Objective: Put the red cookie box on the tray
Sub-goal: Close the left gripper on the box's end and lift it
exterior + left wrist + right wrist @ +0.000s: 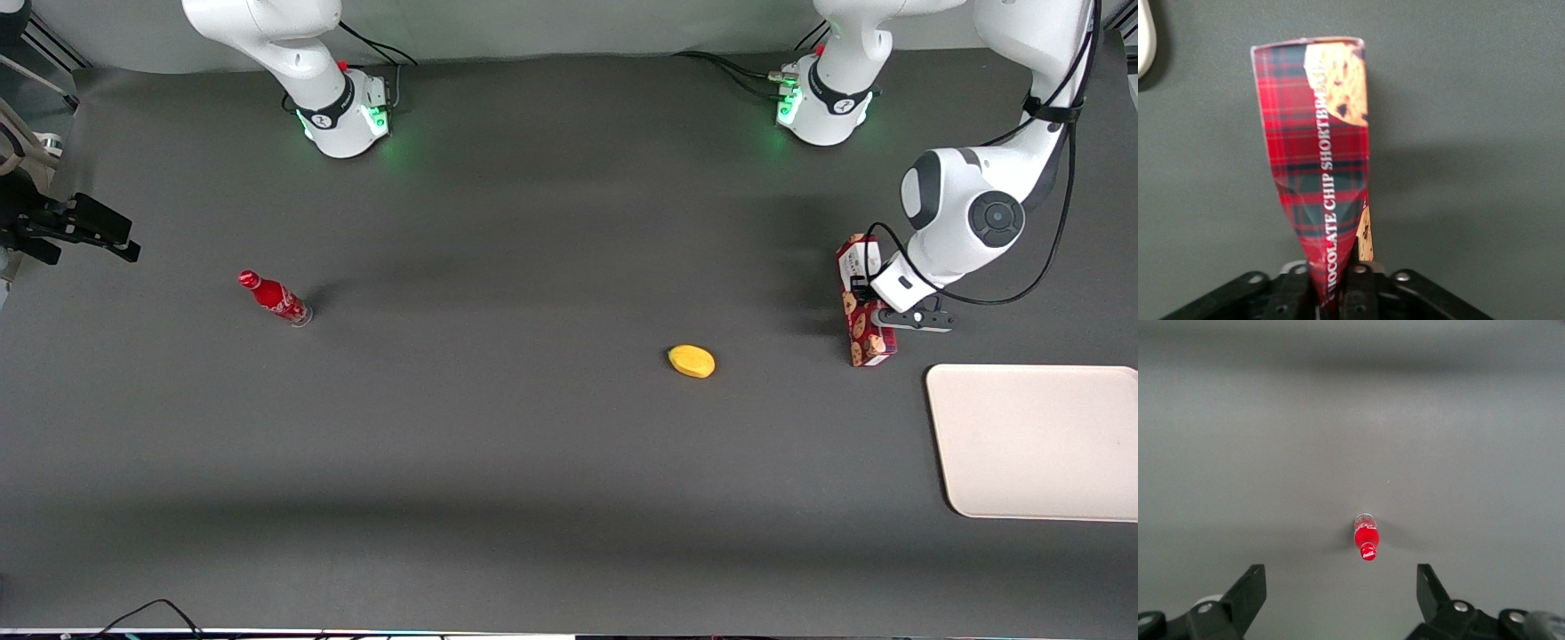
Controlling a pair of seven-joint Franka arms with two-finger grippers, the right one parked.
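The red cookie box (859, 307) is a long dark-red tartan box printed with chocolate-chip cookies and a white label panel at its end nearest the arm bases. My gripper (869, 300) is shut on it near that end. In the left wrist view the red cookie box (1319, 160) runs away from the gripper (1333, 287), and the black fingers (1361, 283) press its sides in. The cream-white tray (1040, 440) lies flat on the table, nearer to the front camera than the box and a short gap from it.
A yellow lemon-shaped object (692, 361) lies on the dark table (533, 444) beside the box, toward the parked arm's end. A small red bottle (275, 298) stands far toward the parked arm's end. A corner of the tray (1143, 37) shows in the left wrist view.
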